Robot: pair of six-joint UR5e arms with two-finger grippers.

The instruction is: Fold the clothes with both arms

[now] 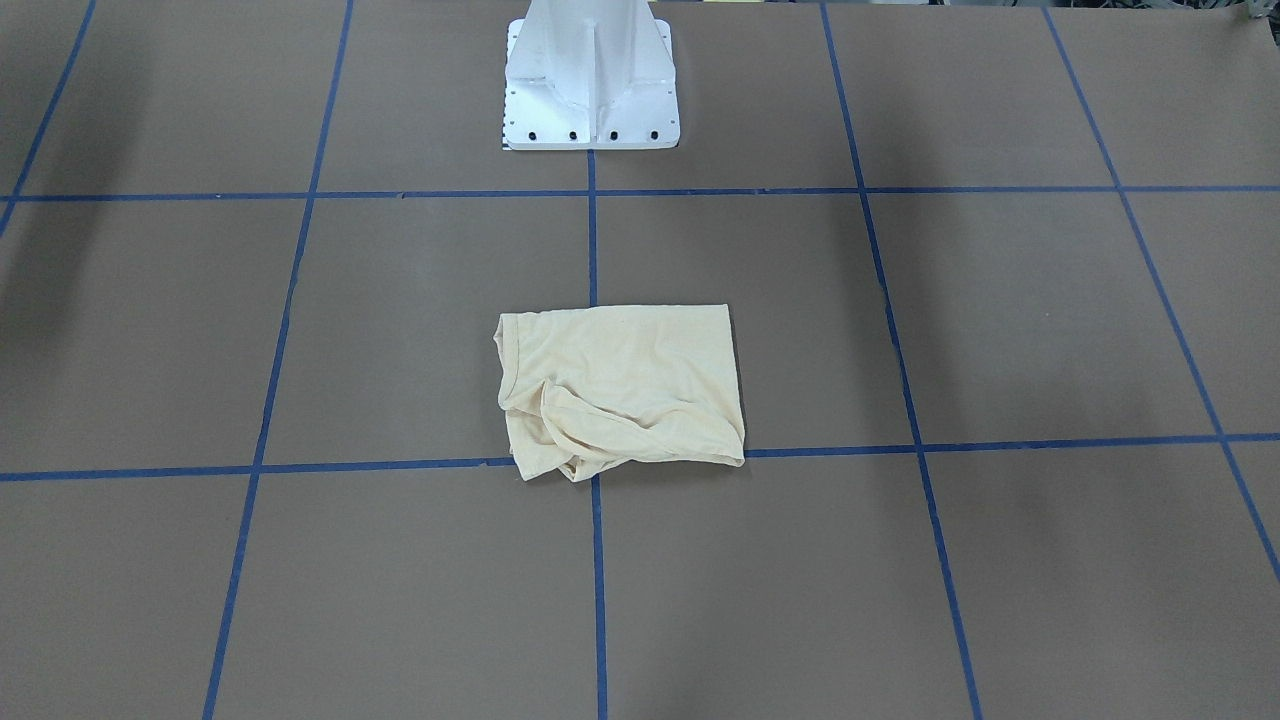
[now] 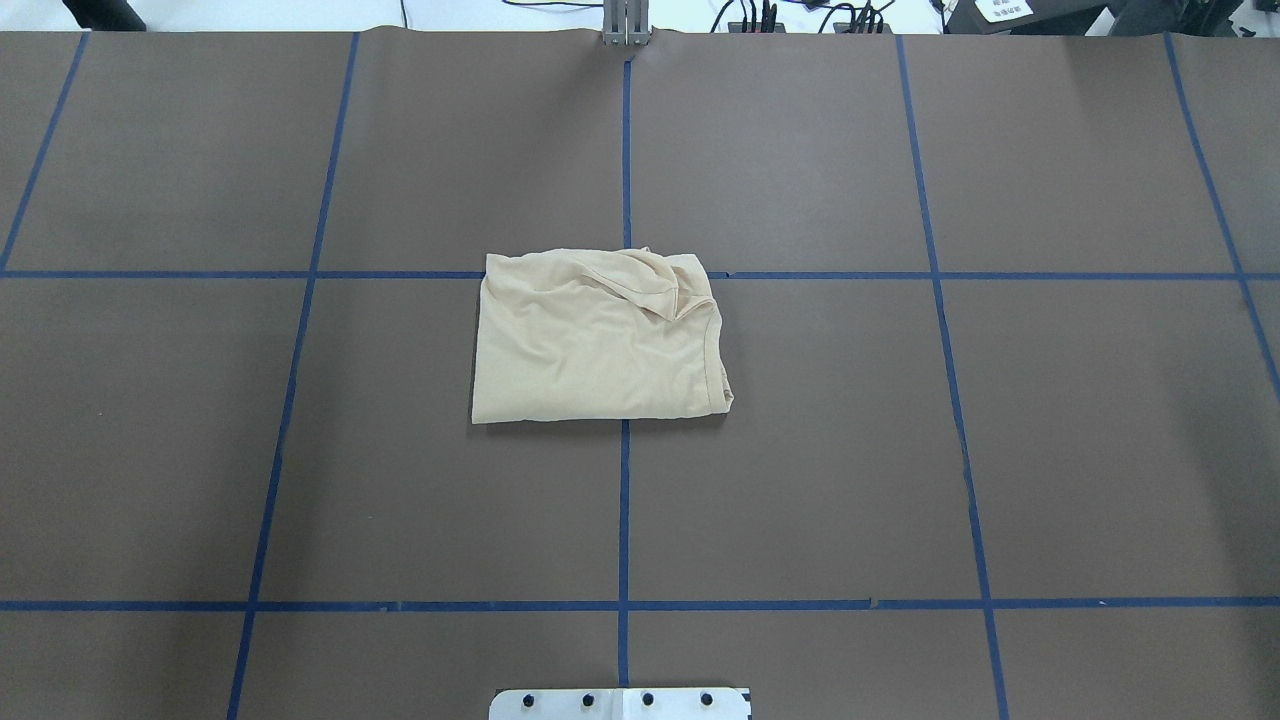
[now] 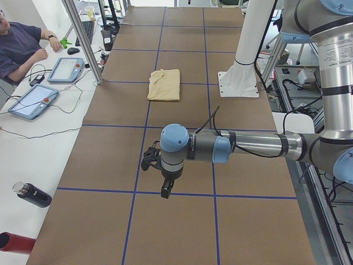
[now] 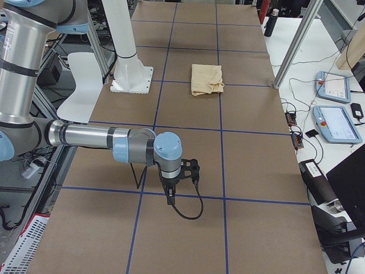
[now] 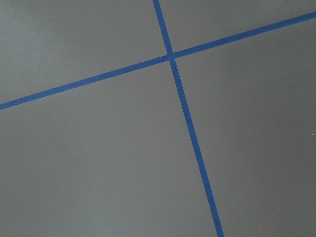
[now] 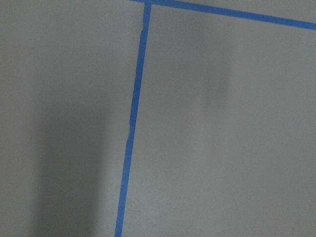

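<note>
Seeing a cream-yellow T-shirt (image 2: 600, 340) folded into a rough rectangle near the middle of the tabletop (image 2: 850, 450), straddling the centre blue tape line (image 2: 624, 500), far edge touching a cross line. Noting smooth cloth on the robot's side, bunched wrinkles at the far corner on the robot's right, no print showing. Finding nothing touching it. Spotting the left arm (image 3: 248, 146) stretched well above the tabletop's left end, left tool (image 3: 164, 189) pointing down, well apart from the shirt; likewise the right arm (image 4: 91, 137) and right tool (image 4: 170, 197) at the opposite end. Cannot tell whether either tool stands wide or narrow. Catching only bare tabletop and tape in both wrist views.
</note>
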